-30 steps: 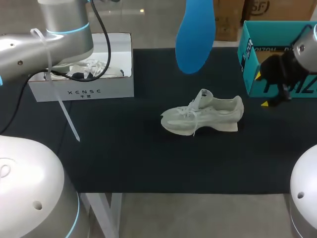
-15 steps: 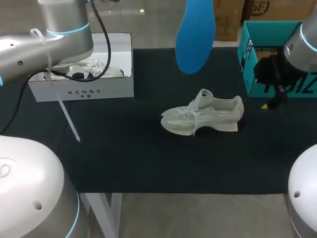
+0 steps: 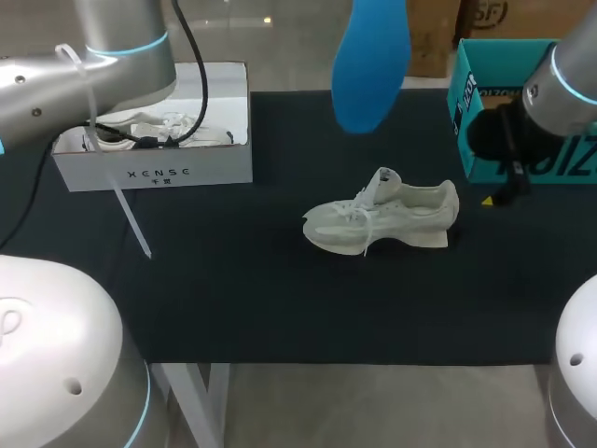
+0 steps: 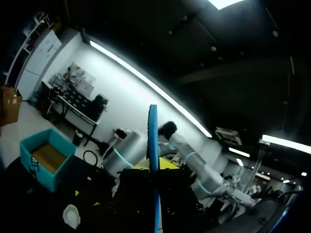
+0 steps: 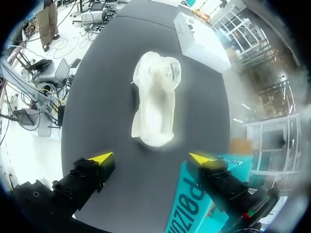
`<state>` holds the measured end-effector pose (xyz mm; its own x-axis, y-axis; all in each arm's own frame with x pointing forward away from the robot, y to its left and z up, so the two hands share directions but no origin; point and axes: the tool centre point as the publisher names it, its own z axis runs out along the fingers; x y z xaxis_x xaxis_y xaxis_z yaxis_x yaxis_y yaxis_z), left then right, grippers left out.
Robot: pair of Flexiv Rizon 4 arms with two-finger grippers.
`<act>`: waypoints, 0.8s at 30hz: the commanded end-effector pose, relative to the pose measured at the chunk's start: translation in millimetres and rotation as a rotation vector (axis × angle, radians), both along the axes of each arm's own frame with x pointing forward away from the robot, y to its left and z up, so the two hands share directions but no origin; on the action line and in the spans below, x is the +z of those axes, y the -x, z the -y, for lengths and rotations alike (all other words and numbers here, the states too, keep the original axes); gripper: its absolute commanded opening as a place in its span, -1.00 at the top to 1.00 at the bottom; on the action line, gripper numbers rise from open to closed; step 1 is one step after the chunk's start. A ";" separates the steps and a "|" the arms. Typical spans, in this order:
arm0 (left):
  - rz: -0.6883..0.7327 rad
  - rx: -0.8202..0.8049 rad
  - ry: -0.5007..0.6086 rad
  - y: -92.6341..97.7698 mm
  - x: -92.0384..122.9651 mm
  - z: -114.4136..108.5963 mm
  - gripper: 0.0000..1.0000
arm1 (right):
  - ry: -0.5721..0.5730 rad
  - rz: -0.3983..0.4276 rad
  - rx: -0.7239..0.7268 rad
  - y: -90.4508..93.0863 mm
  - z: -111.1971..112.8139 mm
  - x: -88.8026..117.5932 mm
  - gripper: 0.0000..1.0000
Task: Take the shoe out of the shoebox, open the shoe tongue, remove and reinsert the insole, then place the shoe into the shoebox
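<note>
A pale grey-white shoe stands upright on the black mat, toe to the left. Above the table's back edge hangs a blue insole; the gripper holding it is out of the head view. In the left wrist view my left gripper is shut on the insole, seen edge-on. Right of the shoe's heel, my right gripper hangs in front of the teal shoebox. In its own view the right gripper is open and empty, with the shoe ahead of it.
A white box holding another pale shoe stands at the back left, under my left arm. A white cable tie hangs off that arm. The teal shoebox sits close beside one right finger. The white box lies beyond the shoe.
My right gripper has shifted a little left, along the front of the teal shoebox towards the shoe. The insole has risen slightly. The shoe has not moved.
</note>
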<state>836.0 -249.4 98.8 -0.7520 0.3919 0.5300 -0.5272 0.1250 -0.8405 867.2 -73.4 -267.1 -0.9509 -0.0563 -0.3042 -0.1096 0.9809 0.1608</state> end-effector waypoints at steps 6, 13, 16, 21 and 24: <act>0.015 0.073 -0.044 21.2 21.2 -8.1 1.00 | -0.015 -0.001 0.020 -11.9 -11.8 -8.3 -1.00; -0.004 0.099 -0.039 19.2 18.2 -13.0 1.00 | -0.002 -0.002 0.047 -19.4 -25.4 -5.0 -1.00; -0.004 0.099 -0.039 19.2 18.2 -13.0 1.00 | -0.011 -0.005 0.031 -23.1 -30.4 -7.5 -1.00; -0.004 0.099 -0.039 19.2 18.2 -13.0 1.00 | 0.018 -0.016 0.025 -32.1 -44.8 -11.5 -1.00; -0.004 0.099 -0.039 19.2 18.2 -13.0 1.00 | 0.022 -0.028 0.030 -38.0 -52.1 -15.7 -1.00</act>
